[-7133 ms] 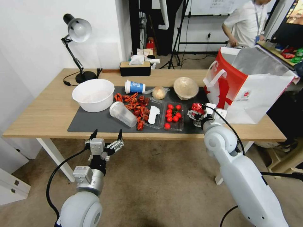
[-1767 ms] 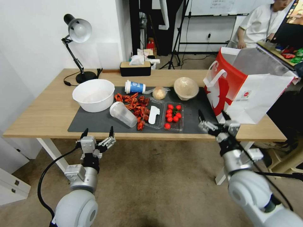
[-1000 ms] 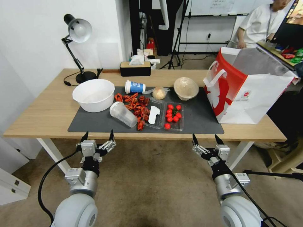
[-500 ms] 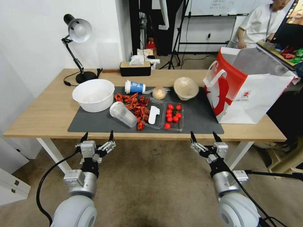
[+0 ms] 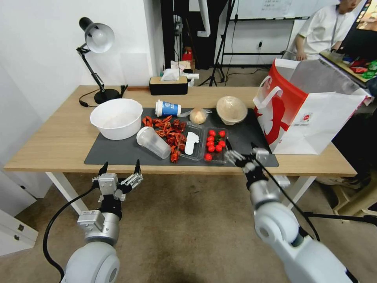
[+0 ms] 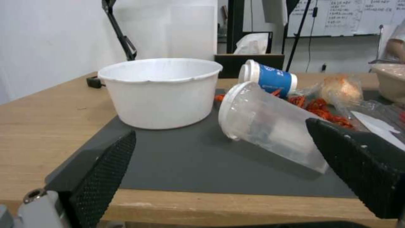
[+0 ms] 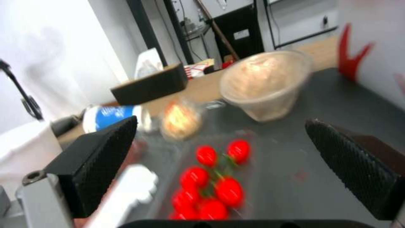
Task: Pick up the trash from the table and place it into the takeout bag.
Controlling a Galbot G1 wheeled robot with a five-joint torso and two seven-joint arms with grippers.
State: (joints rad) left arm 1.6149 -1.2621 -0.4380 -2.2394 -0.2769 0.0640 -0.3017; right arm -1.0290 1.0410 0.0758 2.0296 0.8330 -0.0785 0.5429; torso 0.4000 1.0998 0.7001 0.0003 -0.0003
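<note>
A small red logo marks the takeout bag [image 5: 314, 114] — unreadable; right tool [image 5: 243, 151] and left tool [image 5: 119, 171] spread.

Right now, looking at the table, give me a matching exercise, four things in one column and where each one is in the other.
Things:
1. clear plastic cup
2. white blue-labelled paper cup
3. takeout bag
4. right end effector

Places or states:
A. standing at the table's right end
B. open above the mat's near edge
C. lying beside the white bowl
D. lying near the mat's far edge

Pairs: 1-C, 2-D, 3-A, 4-B
</note>
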